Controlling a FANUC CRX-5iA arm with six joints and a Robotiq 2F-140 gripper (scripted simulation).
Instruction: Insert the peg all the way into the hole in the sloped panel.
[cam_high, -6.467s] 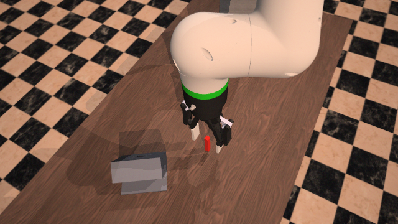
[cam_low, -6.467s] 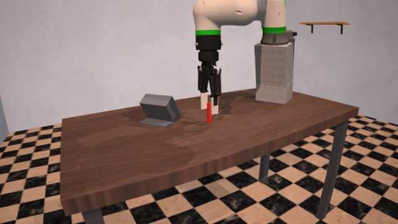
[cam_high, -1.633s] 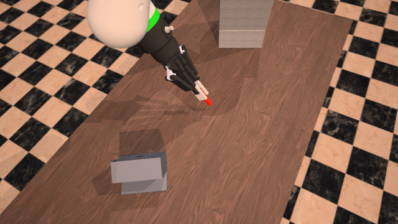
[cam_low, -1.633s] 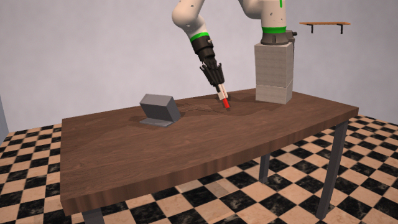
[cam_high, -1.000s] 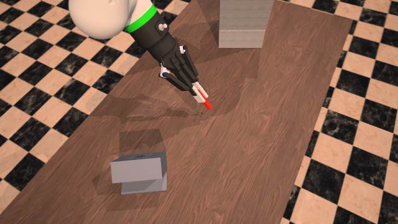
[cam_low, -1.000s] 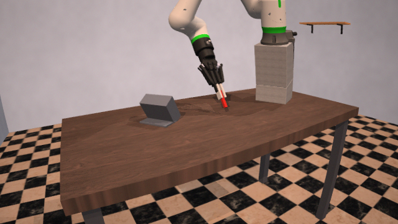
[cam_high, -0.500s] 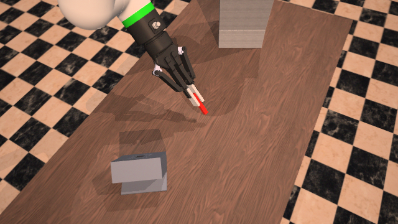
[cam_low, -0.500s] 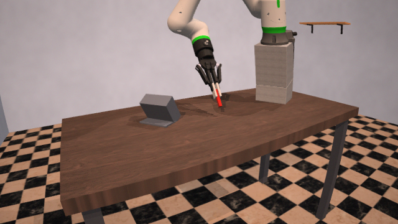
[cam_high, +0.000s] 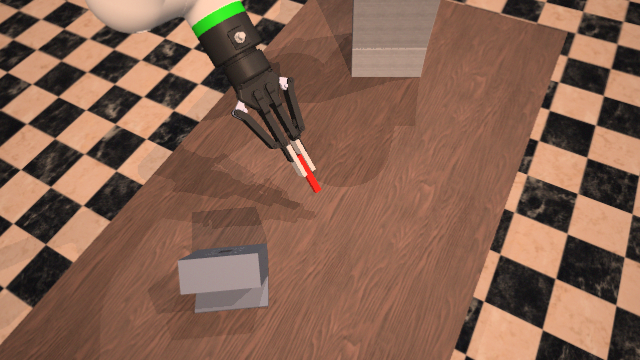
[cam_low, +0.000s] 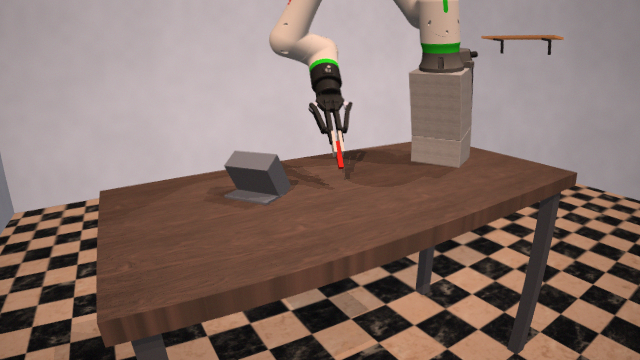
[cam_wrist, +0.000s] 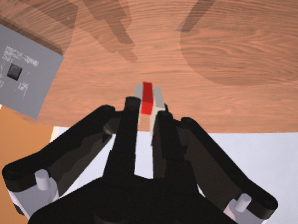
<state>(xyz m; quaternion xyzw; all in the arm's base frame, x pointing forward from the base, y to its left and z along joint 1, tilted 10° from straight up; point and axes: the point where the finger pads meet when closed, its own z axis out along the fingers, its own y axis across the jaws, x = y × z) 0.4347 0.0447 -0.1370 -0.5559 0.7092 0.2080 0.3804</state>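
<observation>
My gripper (cam_high: 302, 162) is shut on the red peg (cam_high: 311, 180), which sticks out past the fingertips and hangs above the wooden table. In the exterior view the gripper (cam_low: 336, 142) holds the peg (cam_low: 340, 157) pointing down, clear of the table top. The grey sloped panel (cam_high: 222, 275) stands on its base plate nearer the front left of the table, well apart from the peg. In the wrist view the peg (cam_wrist: 147, 98) shows between the fingers, and the panel's face (cam_wrist: 23, 76) with its small dark square hole (cam_wrist: 13, 71) lies at the far left.
A tall grey pedestal block (cam_high: 392, 37) carrying the arm's base stands at the table's far end, also seen in the exterior view (cam_low: 440, 117). A small wall shelf (cam_low: 522, 38) hangs at the upper right. The table edge runs along the left side.
</observation>
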